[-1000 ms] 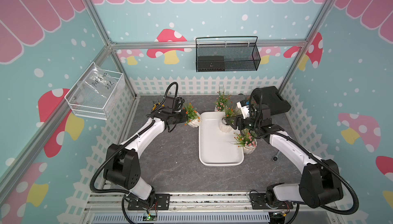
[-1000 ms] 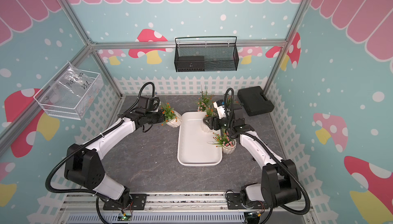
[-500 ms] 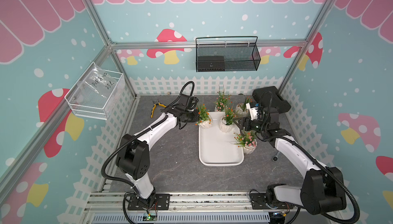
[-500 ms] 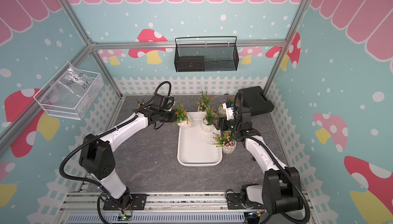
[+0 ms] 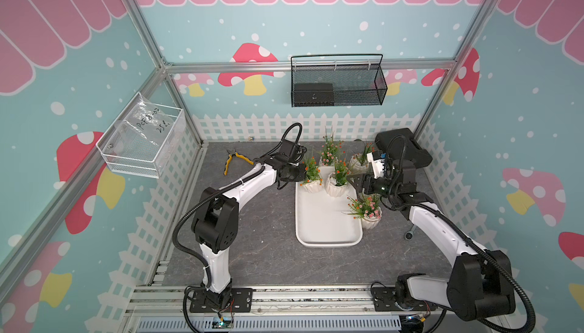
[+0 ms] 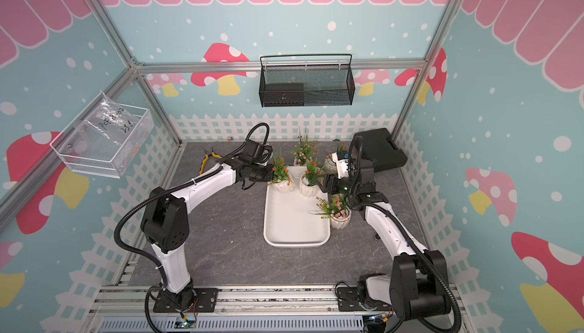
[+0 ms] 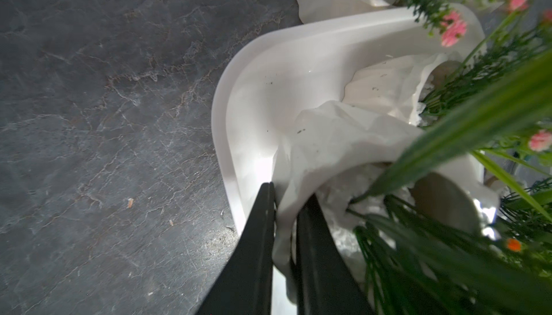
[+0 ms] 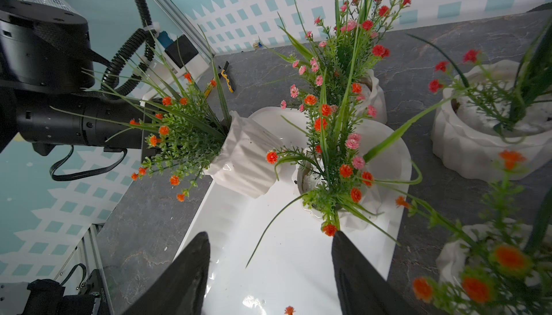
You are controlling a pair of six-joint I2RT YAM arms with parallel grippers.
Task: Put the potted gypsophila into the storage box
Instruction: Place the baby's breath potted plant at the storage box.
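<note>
Leaning potted gypsophila (image 8: 245, 161), rim inside left tool (image 7: 289, 192)

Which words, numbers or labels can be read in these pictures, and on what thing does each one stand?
"Pet 8.02": black handwriting on the clear plastic bag lying in the white wire basket on the side wall; the last characters are uncertain.
"25 l.": second handwritten line on the same bag; the letter is unclear.
Small pale mark on the black box inside the black mesh basket: too small to read.
No other text can be read.
</note>
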